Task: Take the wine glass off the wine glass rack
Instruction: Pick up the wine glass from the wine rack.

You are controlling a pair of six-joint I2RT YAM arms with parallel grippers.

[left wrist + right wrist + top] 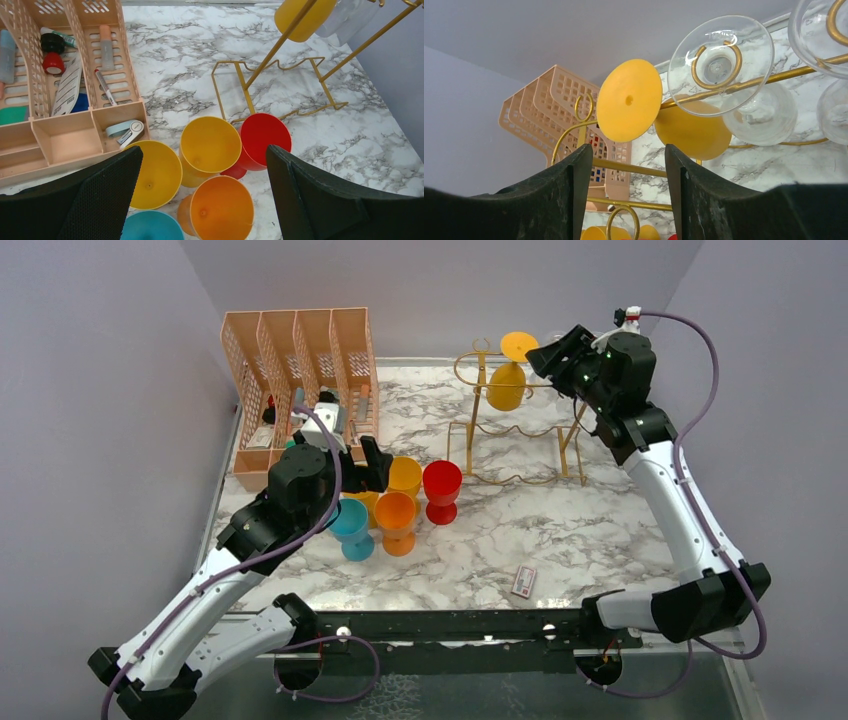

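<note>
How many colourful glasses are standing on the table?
5, all below the left gripper: left yellow glass, middle yellow glass, red glass, orange glass, blue glass. The gripper may hide more.

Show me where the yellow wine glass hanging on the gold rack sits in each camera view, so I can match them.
Top external: the yellow wine glass hangs upper centre-right.
Left wrist: the glass is at the top edge, right of centre; only its bowl shows.
Right wrist: the glass is at centre, its round foot facing the camera.
Shared landmark: the peach file organiser, left of the glass in every view.
</note>
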